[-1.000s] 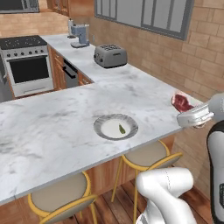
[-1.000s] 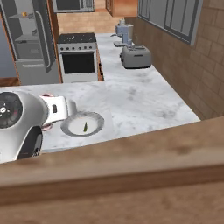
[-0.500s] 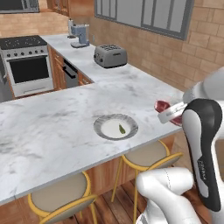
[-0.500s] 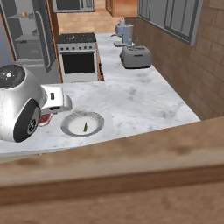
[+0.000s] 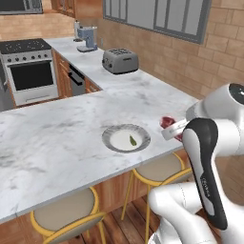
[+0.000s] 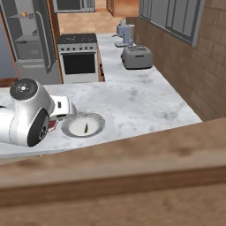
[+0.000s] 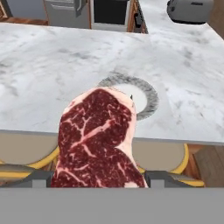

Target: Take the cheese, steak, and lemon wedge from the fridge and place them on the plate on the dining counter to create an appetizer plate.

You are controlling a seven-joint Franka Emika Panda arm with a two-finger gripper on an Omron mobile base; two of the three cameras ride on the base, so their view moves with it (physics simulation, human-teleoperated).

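Note:
My gripper (image 7: pixel 98 177) is shut on the steak (image 7: pixel 98 135), a red marbled slab with a whitish rim, held over the near edge of the dining counter (image 5: pixel 57 138). In the left base view the steak (image 5: pixel 167 122) hangs just right of the plate (image 5: pixel 108 141), and the gripper (image 5: pixel 172 129) holds it. The lemon wedge (image 5: pixel 133 140) lies inside the plate. In the right base view the steak (image 6: pixel 53 126) peeks out beside the plate (image 6: pixel 70 130). The fridge (image 6: pixel 26 39) stands far back; an orange speck on its shelf is too small to name.
A toaster (image 5: pixel 120 60) and a blue coffee machine (image 5: pixel 86 38) stand on the far counter stretch, next to the stove (image 5: pixel 29 71). Yellow-framed stools (image 5: pixel 157 169) sit under the dining counter's near edge. A brick wall with windows runs along the right.
The arm has swung leftward with the steak, from the counter's right end to just beside the plate. The lemon wedge and the plate have stayed put.

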